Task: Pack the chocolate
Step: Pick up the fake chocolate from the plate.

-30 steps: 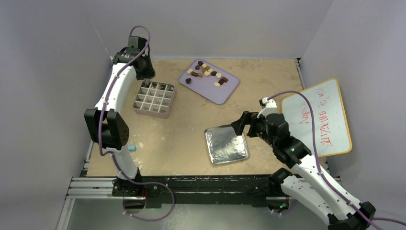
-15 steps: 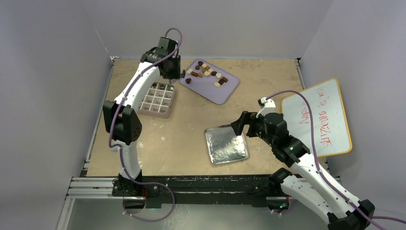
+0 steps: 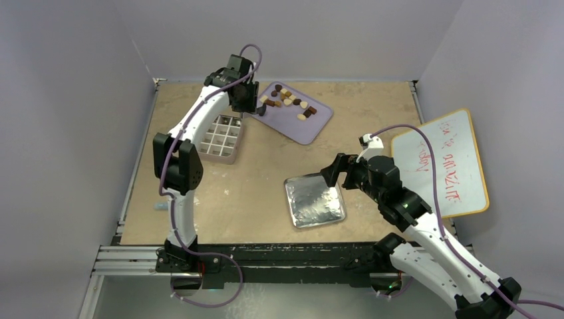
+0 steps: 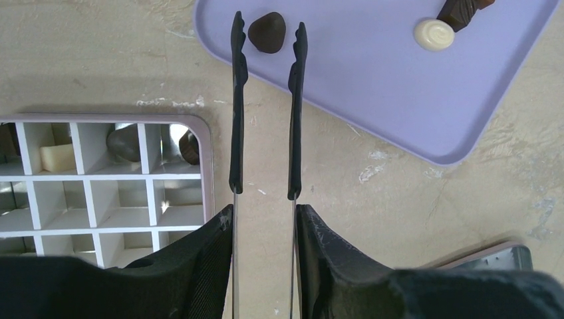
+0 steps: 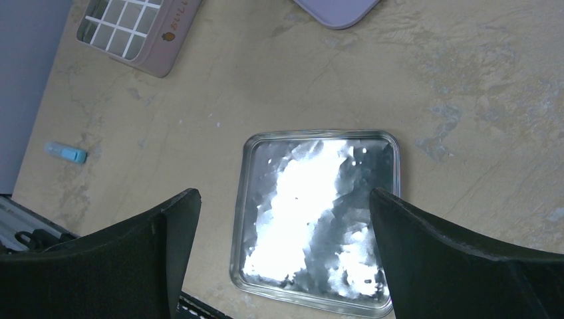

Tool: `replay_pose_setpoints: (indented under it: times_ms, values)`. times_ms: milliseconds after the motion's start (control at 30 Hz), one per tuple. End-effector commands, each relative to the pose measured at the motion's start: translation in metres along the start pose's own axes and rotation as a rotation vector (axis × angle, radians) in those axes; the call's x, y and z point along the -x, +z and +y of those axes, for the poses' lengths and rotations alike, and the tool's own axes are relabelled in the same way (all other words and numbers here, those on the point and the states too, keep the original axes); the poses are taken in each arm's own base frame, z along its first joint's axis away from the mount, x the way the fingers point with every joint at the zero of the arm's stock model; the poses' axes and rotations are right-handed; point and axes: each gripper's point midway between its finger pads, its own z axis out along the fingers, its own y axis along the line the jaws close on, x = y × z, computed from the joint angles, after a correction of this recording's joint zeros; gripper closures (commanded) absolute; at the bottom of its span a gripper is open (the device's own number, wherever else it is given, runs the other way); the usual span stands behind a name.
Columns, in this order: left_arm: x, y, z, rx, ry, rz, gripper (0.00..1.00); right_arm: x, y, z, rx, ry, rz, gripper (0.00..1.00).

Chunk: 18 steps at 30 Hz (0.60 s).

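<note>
At the corner of the purple tray (image 4: pixel 372 86) nearest the box: left gripper (image 4: pixel 264 219) clamps black tweezers (image 4: pixel 236 133), tips parted astride one dark chocolate (image 4: pixel 267 32), apparently ready to pinch. Tray rim just beside the tips. Divided box (image 4: pixel 100 199), some cells filled, near. Right gripper (image 5: pixel 282 199) gapes wide, empty, over silver tin (image 5: pixel 319 199), well apart.

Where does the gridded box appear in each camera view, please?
Top external: gridded box, left of centre.
Left wrist: box at lower left, beside the black tweezers.
Right wrist: box in the top-left corner.
Shared landmark: purple tray, seen in all three.
</note>
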Motion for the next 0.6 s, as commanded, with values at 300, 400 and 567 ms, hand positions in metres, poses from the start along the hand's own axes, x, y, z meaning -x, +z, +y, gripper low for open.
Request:
replay_pose_setpoints:
  times_ms: [300,400,567]
  values:
    - [0.027,0.029,-0.006,-0.023,0.046,-0.071,0.64,0.018,-0.006,0.005,0.003,-0.019,-0.049,0.01]
    - [0.023,0.035,-0.004,-0.018,0.047,-0.054,0.65,0.02,-0.006,0.005,0.004,-0.023,-0.053,0.01]
    - [0.017,0.038,-0.005,-0.019,0.043,-0.043,0.68,0.02,-0.006,0.005,0.004,-0.019,-0.053,0.01]
